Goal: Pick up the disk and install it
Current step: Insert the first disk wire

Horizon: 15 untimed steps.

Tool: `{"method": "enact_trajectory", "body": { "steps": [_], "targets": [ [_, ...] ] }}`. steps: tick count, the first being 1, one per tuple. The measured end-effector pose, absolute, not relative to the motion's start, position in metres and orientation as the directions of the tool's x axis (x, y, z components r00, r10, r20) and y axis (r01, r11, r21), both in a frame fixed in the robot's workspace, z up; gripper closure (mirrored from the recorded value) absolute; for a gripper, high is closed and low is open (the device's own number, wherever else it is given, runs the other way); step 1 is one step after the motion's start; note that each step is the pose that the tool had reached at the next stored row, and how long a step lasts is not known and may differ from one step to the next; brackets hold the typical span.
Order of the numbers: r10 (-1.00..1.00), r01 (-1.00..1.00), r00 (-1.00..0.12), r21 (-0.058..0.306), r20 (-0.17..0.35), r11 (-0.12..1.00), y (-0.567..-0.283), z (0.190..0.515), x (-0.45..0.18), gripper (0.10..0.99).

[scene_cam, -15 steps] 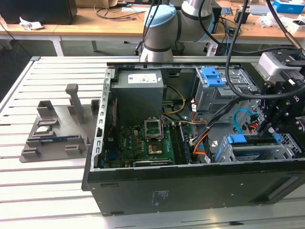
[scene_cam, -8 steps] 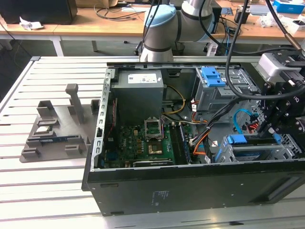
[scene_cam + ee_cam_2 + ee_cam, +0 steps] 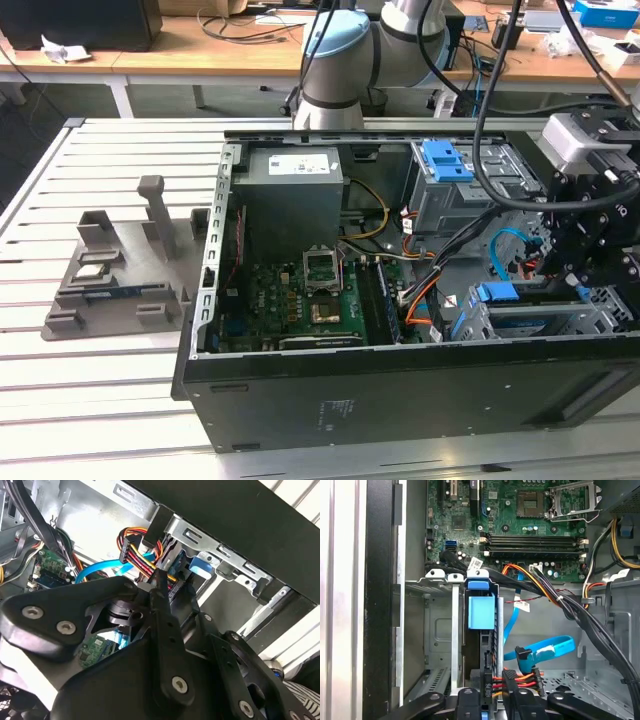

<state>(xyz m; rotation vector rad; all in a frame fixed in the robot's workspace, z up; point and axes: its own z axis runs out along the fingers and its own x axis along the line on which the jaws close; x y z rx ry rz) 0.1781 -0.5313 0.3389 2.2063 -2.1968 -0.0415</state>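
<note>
Just beyond the gripper (image 3: 492, 702), part open and apparently empty, the disk (image 3: 481, 611) in its bay.

A robotics lab or electronics workshop: an opened desktop computer case (image 3: 400, 390) lies on a white slatted metal table (image 3: 90, 400), its green motherboard (image 3: 520, 525) exposed. A grey parts fixture (image 3: 115, 275) sits nearby. Behind, a wooden workbench (image 3: 200, 55) carries tangled cables and boxes.

text: none legible | power supply (image 3: 295, 180) label (white) and cable tag (image 3: 475, 564): print too small
</note>
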Motion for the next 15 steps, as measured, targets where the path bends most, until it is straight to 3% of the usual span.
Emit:
{"method": "enact_trajectory", "body": {
  "steps": [5, 6, 7, 9, 15],
  "targets": [
    [-1.000, -0.999, 0.004, 0.039, 0.001, -0.004, -0.527, 0.358, 0.178, 0.796],
    [-1.000, -0.999, 0.004, 0.039, 0.001, -0.004, -0.527, 0.361, 0.178, 0.859],
    [-1.000, -0.999, 0.004, 0.039, 0.002, -0.004, -0.526, 0.364, 0.178, 0.859],
    [-1.000, -0.999, 0.004, 0.039, 0.002, -0.004, -0.525, 0.372, 0.178, 0.980],
    [-1.000, -0.999, 0.004, 0.039, 0.002, -0.004, -0.525, 0.377, 0.178, 0.980]
  ]
}}
